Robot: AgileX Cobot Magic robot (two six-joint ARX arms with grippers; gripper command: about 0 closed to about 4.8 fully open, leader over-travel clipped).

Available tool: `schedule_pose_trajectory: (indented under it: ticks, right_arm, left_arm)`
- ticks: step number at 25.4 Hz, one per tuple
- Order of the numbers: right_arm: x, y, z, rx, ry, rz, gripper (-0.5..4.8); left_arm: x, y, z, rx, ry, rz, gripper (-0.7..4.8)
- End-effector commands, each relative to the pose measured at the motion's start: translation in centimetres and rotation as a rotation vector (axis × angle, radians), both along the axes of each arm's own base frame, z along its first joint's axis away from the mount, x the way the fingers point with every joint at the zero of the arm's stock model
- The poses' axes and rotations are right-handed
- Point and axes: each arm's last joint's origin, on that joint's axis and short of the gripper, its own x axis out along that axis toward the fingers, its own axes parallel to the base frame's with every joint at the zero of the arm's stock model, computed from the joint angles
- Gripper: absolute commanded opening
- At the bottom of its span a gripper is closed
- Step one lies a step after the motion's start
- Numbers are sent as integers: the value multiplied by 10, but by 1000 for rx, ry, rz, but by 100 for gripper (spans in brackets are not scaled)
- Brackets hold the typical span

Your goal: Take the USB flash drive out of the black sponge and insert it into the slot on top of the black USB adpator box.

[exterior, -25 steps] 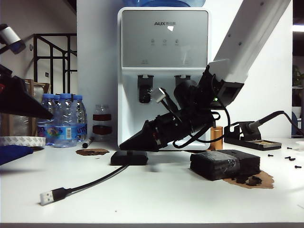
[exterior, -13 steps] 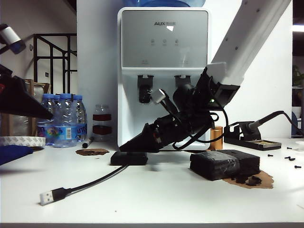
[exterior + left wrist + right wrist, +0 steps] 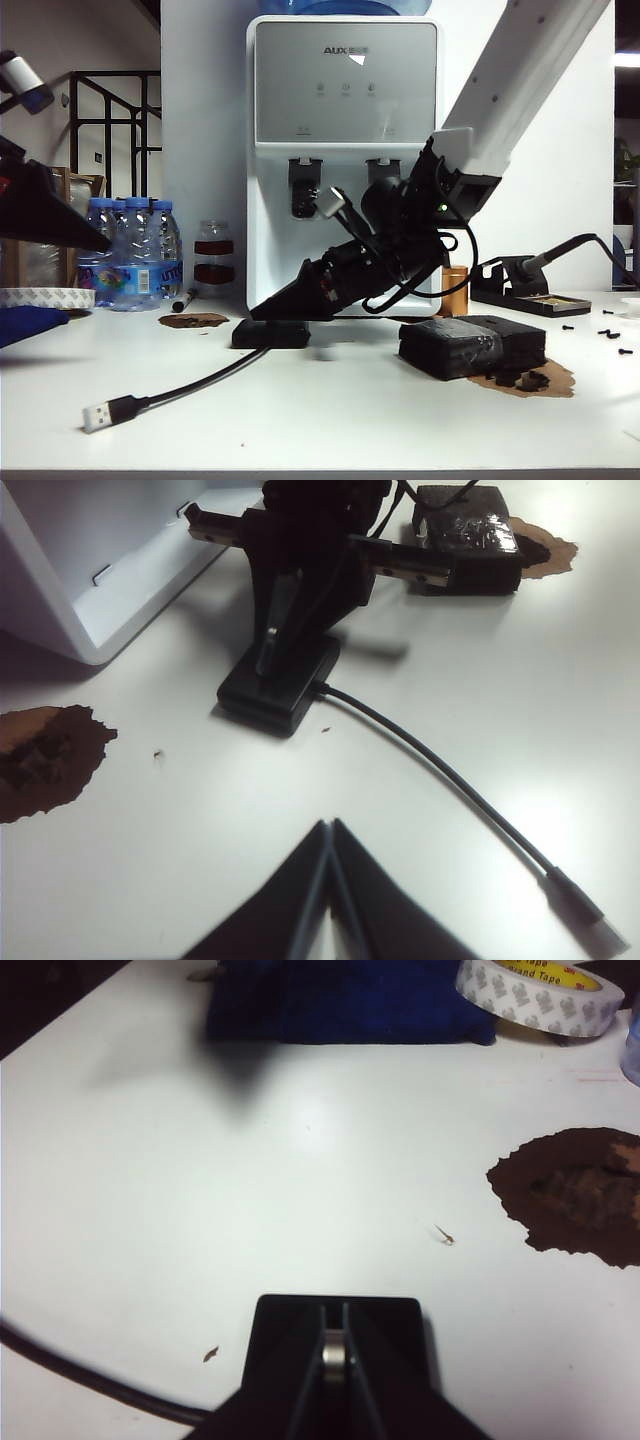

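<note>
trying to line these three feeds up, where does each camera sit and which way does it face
Exterior view: low at the table edge, facing the water dispenser; shows the right gripper over the black USB adpator box.
Left wrist view: on the raised left arm, looking down past the shut left gripper at that box and the black sponge.
Right wrist view: just above the box, right gripper pinching the USB flash drive.
All share the box.
</note>
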Motion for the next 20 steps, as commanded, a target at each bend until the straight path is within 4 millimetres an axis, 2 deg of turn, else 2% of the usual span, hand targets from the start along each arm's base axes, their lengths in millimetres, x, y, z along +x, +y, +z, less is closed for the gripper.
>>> schedule_pose_trajectory:
  ticks: [1,8,13,15,17,18,20]
  right_arm:
    - [-6,-4,-20,-153,42,-69,-2]
    - [-8,-1,-20,-157,51,-59,-2]
    - [-8,0,-11,-144,41,-63,13]
    - [-7,-1,-5,-141,37,-74,78]
    - [-6,-1,2,-132,18,-77,178]
    - [-5,-1,6,-125,15,-84,209]
    - [-4,0,17,-106,-8,-93,216]
  left_arm:
    - [0,-1,2,-18,-10,-20,-4]
    - [0,-1,1,-24,-6,-25,-4]
    - [0,-1,1,-25,-5,-25,-4]
    - [0,-1,0,-25,-4,-25,-4]
    - [-1,-1,-1,-28,-1,-27,-4]
    - [-1,-1,-1,-28,1,-27,-4]
    - [-2,-1,-2,-29,7,-28,-4]
